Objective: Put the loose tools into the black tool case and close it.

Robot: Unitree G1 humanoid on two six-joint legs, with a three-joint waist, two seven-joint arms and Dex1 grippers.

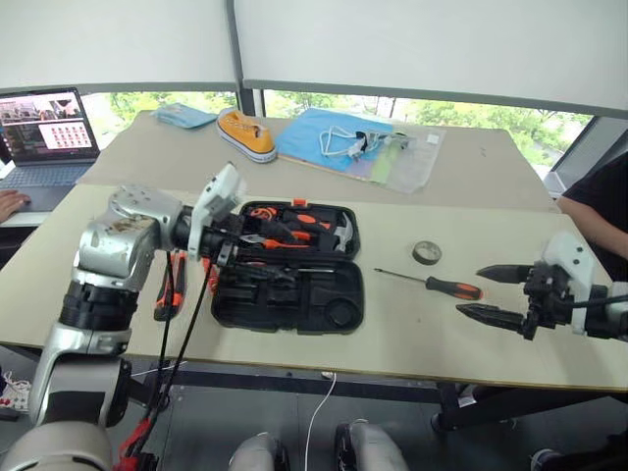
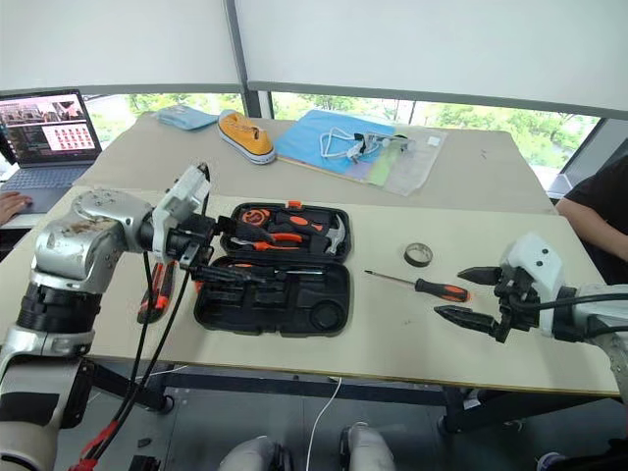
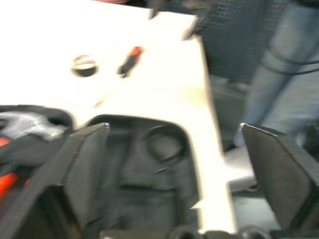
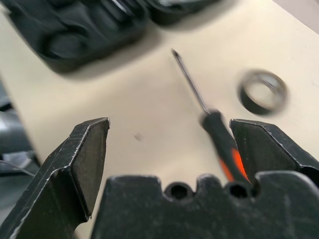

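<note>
Case [image 1: 294, 294] lies open on the tabletop [image 1: 412, 334], both halves flat, far half with orange-handled tools seated, near half mostly bare recesses. One long screwdriver [image 1: 432, 283] lies loose on the tabletop between the case and my right gripper [image 1: 498, 291], tip toward the case, handle toward the gripper. Small tape roll [image 1: 426, 252] sits just beyond it, apart from it. More orange-black tools [image 1: 172, 285] lie on the tabletop left of the case, partly behind my left arm; can't tell which ones.

Step in hand, as I judge it: pick up the long screwdriver with the right. To do it well I'd go for the handle, not the thin shaft, and square the jaws across the handle so it doesn't roll out. In the right wrist view the handle [image 4: 224, 144] sits near one finger [image 4: 269, 149], off centre, so I'd shift sideways to centre it before closing. Come down low; it lies flat, so the fingertips need to reach the tabletop.

Right arm: reaches in from the right edge, gripper angled slightly down toward the handle, jaws wide open, empty, hovering just short of it.

Left gripper [image 2: 201, 257]: over the case's left end, pointing across it, jaws open, nothing in them.
</note>
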